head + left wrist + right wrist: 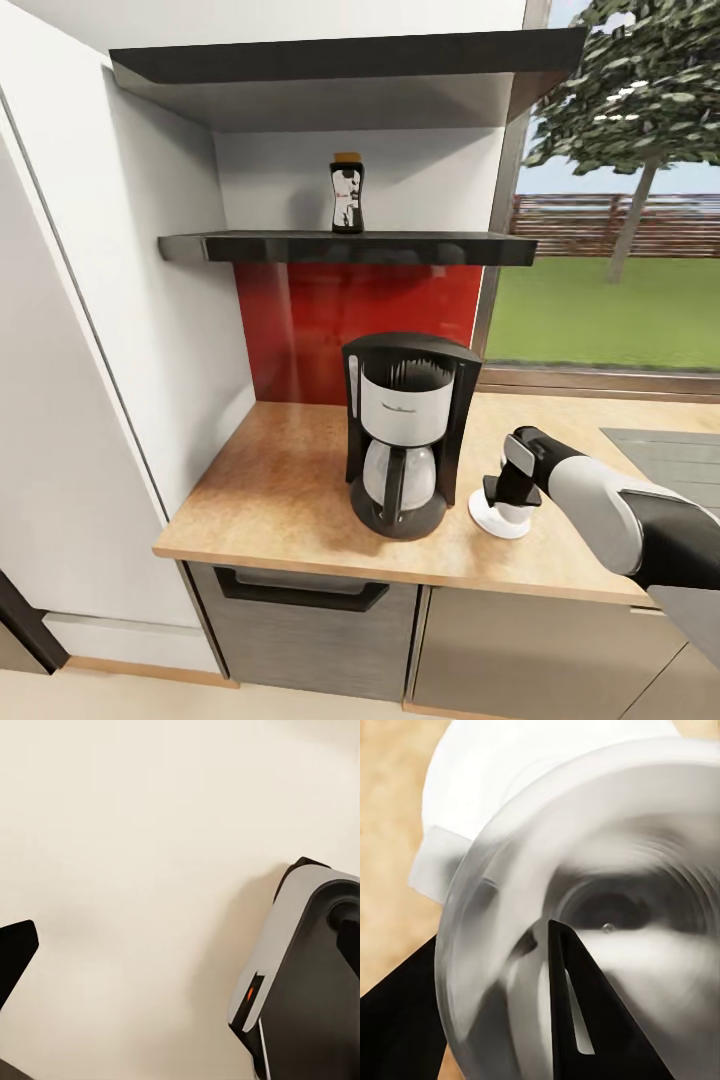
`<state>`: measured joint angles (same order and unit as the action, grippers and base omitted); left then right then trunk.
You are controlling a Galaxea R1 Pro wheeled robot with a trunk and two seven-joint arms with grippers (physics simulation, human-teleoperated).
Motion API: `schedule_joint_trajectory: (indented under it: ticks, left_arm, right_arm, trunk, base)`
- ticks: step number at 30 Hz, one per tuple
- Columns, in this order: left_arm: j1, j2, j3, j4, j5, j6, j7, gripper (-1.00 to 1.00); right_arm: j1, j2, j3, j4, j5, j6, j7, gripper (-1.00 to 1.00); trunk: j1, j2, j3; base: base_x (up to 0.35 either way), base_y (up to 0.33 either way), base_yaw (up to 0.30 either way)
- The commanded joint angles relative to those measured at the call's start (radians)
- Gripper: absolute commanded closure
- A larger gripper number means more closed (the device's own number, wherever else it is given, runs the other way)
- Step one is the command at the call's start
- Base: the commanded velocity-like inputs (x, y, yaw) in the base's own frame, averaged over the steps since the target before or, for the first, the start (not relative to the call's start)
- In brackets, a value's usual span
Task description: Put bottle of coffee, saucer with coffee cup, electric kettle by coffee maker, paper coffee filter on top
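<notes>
The coffee maker [405,430] stands in the middle of the kitchen countertop [280,490]. Above it, the bottle of coffee [347,195] stands upright on the black kitchen shelf [420,247]. Just right of the machine lies the white saucer [488,524] with the coffee cup [512,512] on it. My right gripper [503,492] reaches down onto the cup. In the right wrist view, one finger [585,1020] is inside the coffee cup [607,832] and the other is outside its wall, with the saucer [510,757] beneath. My left gripper [180,945] hangs open over a plain beige surface.
A tall white cabinet [80,350] walls off the counter's left end. A grey sink drainboard is set into the counter at the right, below a window. Bare counter lies to the left and in front of the machine. A grey-and-black robot part [300,975] shows in the left wrist view.
</notes>
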<state>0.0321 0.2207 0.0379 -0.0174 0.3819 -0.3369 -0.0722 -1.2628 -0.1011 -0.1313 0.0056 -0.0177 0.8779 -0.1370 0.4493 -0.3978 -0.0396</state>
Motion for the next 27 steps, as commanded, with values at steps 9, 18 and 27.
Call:
schedule_joint_trajectory:
  ticks: [9,18,27]
  left_arm:
    - [0.0,0.0,0.004,-0.001,0.008,-0.001,-0.008,-1.0]
    - [0.0,0.0,0.004,-0.001,0.027,-0.001,-0.008,-1.0]
    - [0.0,0.0,0.004,-0.001,0.028,0.001,-0.008,-1.0]
  right_arm:
    - [-0.001,-0.003,-0.084,0.001,-0.005,-0.007,-0.006,1.0]
    - [-0.001,-0.005,-0.168,0.001,-0.002,-0.016,-0.021,1.0]
    - [-0.001,0.003,-0.153,0.001,0.011,-0.015,-0.071,1.0]
  trunk:
    - [0.001,-0.002,-0.002]
    - [0.001,-0.002,-0.002]
    - [0.001,-0.002,-0.002]
  base:
    - [0.08,0.0,0.0]
    - [0.012,0.0,0.0]
    - [0.079,-0.057,0.0]
